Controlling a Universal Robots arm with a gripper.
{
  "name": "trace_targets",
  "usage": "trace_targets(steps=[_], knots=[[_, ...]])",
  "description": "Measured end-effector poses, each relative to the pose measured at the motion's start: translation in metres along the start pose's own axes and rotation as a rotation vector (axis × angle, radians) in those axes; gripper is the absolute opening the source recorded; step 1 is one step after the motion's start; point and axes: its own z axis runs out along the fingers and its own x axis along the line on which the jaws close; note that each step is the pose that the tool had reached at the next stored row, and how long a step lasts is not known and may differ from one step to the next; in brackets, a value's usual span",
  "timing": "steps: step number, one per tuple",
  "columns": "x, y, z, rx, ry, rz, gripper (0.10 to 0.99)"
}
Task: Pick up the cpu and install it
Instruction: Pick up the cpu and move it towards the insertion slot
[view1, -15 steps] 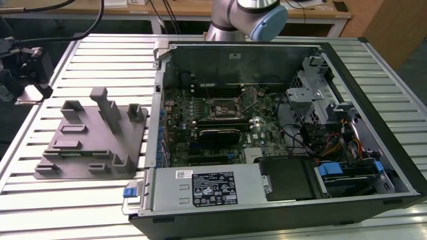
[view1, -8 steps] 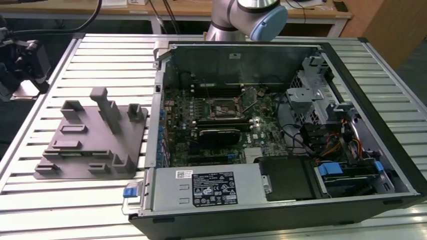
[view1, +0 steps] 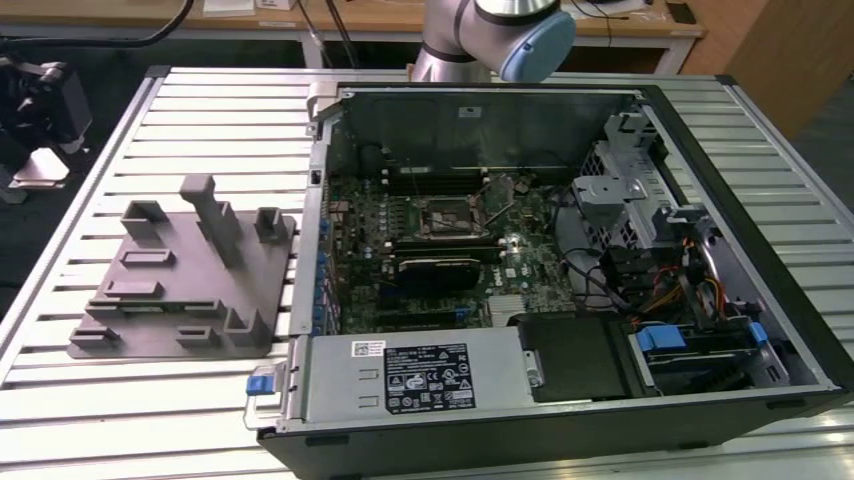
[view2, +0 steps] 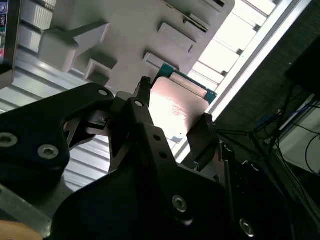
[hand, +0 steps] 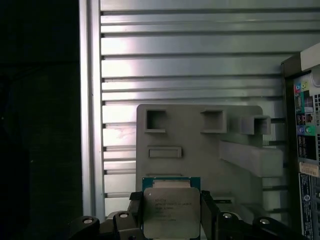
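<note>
two fingers (hand: 208, 212) of the end effector (hand: 172, 216) grip the cpu (hand: 171, 207) by opposite edges, silver top showing. beyond the end effector lies the grey tray (hand: 200, 145) on the slatted desk (hand: 190, 65).

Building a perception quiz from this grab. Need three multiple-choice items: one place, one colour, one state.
1. Where is the chip?
A) clamped in the gripper over the grey tray
B) lying in the tray
C) inside the computer case

2. The chip's top is:
A) black
B) silver
C) red

3. The computer case is:
A) closed
B) open on one side, board exposed
C) empty inside

Answers:
1 A: the first wrist view shows fingers on its edges, with the tray behind.
2 B: bright metal lid in both wrist views.
3 B: the exterior view looks straight onto the board.
</note>
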Motion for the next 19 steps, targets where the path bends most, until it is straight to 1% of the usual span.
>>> trace_targets(steps=[19], knots=[[-0.0008, 0.0015, -0.0354, 0.000, -0.0047, 0.000, 0.545]])
